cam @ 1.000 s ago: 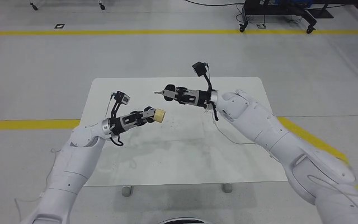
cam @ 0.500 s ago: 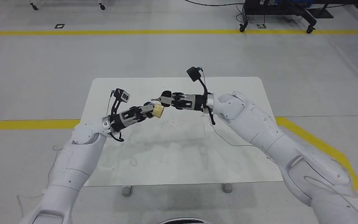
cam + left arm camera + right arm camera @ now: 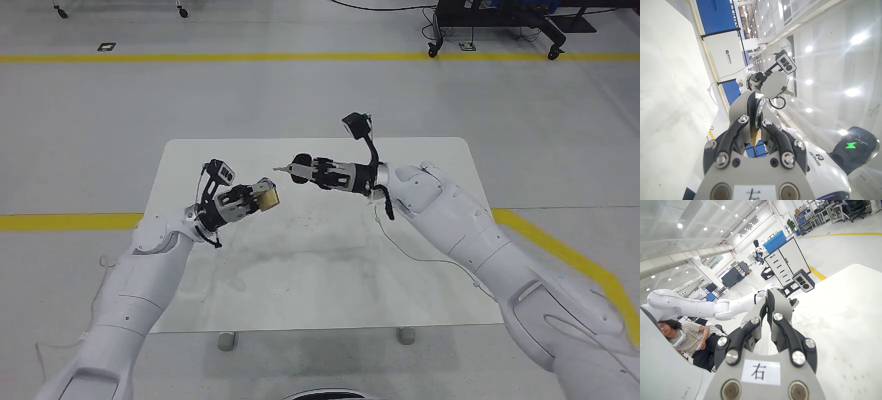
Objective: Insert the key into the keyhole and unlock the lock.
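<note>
two pieces, parted again. lock (image 3: 267, 197) pinched in the left claw (image 3: 260, 197), held up off the surface (image 3: 330, 280), brass body and silver shackle both clamped between the fingers in the left wrist view. pulled back toward the left arm's own side since half a second ago, when pushed forward right up against the key tip. key (image 3: 283, 171) pinched in the right claw (image 3: 298, 168), fingers pressed flat together on its head, blade poking out past the fingertips toward the lock. lifted away too, back to much the same spot as a second ago. now near the lock but clearly apart from it, a little farther from the robot.

so: one approach, one brief meeting, one retreat, all inside a second. no key left sitting in the lock, no sign of the shackle sprung open. most likely a missed line-up rather than a finished turn, so insertion not yet done and unlocking not begun.

still needed, by this reading: blade brought back in line with the keyhole, lock held steady and angled to face it, then a straight push before any twist. main risk a glancing contact again, nudging the lock askew in its grip.
</note>
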Controlling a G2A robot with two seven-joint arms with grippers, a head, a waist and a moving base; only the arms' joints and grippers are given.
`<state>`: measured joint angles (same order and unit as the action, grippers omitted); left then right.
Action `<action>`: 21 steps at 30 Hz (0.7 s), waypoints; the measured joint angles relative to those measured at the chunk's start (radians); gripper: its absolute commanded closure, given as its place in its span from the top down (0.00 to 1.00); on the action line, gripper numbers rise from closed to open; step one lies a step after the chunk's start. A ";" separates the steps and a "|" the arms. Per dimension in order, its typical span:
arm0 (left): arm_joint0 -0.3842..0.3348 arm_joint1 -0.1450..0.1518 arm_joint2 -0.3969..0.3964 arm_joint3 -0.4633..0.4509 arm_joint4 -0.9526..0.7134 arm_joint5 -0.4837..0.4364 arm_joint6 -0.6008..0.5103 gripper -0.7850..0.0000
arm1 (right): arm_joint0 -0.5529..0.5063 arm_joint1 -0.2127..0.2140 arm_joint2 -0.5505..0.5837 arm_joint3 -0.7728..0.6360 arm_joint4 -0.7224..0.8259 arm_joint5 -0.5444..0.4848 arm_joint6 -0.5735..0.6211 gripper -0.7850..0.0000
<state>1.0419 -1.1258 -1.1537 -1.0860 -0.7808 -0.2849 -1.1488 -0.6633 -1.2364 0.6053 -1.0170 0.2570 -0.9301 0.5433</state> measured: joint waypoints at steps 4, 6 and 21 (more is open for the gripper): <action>-0.024 -0.003 0.019 0.011 -0.021 0.184 -0.014 0.00 | -0.018 -0.001 0.023 -0.010 0.006 -0.038 -0.013 0.00; -0.027 -0.006 0.017 0.013 -0.053 0.226 -0.011 0.00 | -0.022 -0.001 0.029 -0.013 0.023 -0.046 -0.010 0.00; 0.019 -0.005 0.002 -0.056 0.109 0.076 0.188 0.00 | -0.031 -0.001 0.040 -0.027 0.009 -0.013 -0.032 0.00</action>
<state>1.0611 -1.1304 -1.1520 -1.1417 -0.6715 -0.2091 -0.9605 -0.6946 -1.2373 0.6456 -1.0435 0.2662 -0.9427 0.5112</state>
